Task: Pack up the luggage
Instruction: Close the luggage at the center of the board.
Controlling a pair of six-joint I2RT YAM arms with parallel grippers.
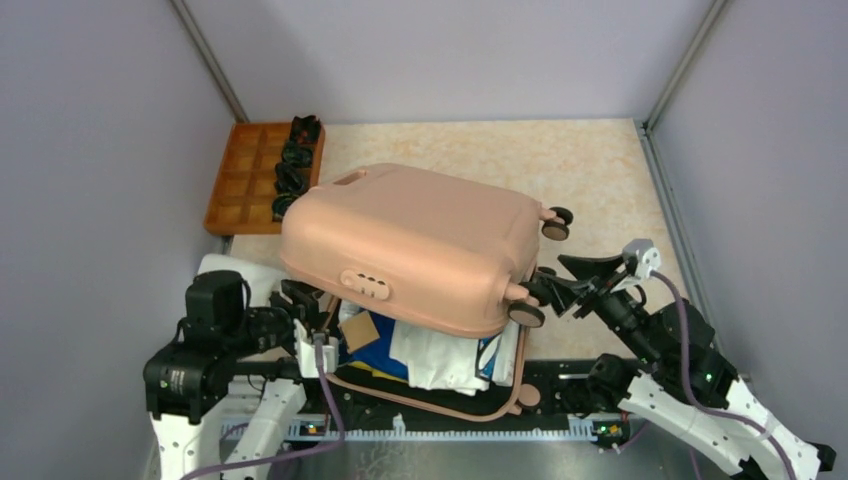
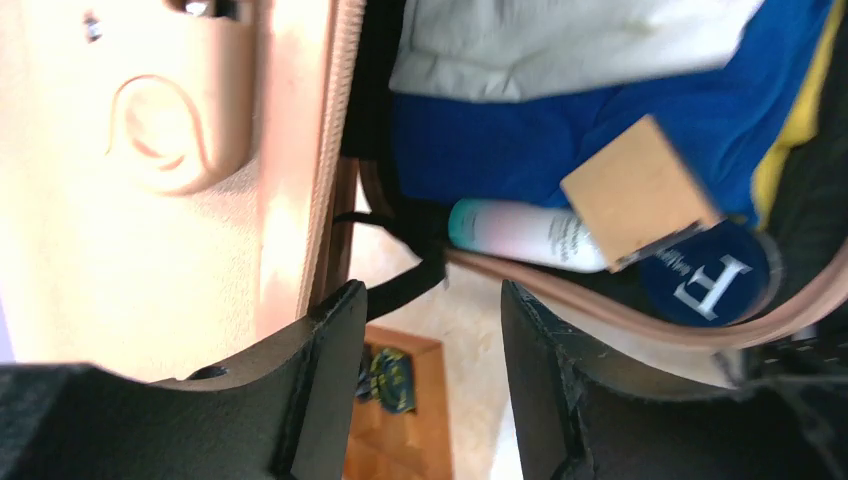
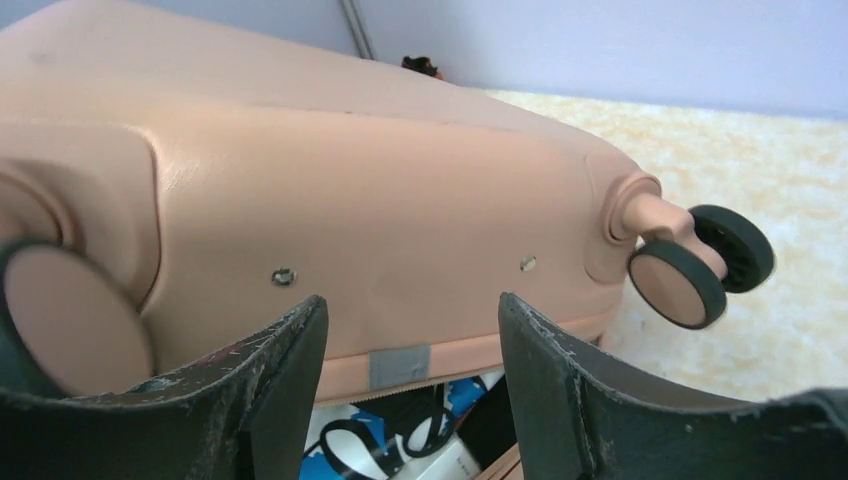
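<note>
The peach-pink luggage (image 1: 410,240) lies mid-table, its lid lowered over the bottom half but ajar at the near side. White cloth (image 1: 440,358), a blue item (image 1: 370,358) and a brown box (image 1: 360,330) show in the gap. My left gripper (image 1: 305,312) is open at the lid's near-left corner; in the left wrist view its gripper (image 2: 430,345) holds nothing, beside the lid (image 2: 150,180), a tube (image 2: 520,235) and the box (image 2: 640,190). My right gripper (image 1: 565,290) is open by the right-end wheels (image 1: 555,222); in its wrist view the gripper (image 3: 412,345) faces the luggage (image 3: 350,200) without gripping it.
An orange compartmented tray (image 1: 240,185) with dark rolled items (image 1: 295,165) sits at the back left. White cloth (image 1: 225,270) lies under the left arm. Grey walls close in the table on three sides. A wheel (image 3: 700,265) sticks out at the right.
</note>
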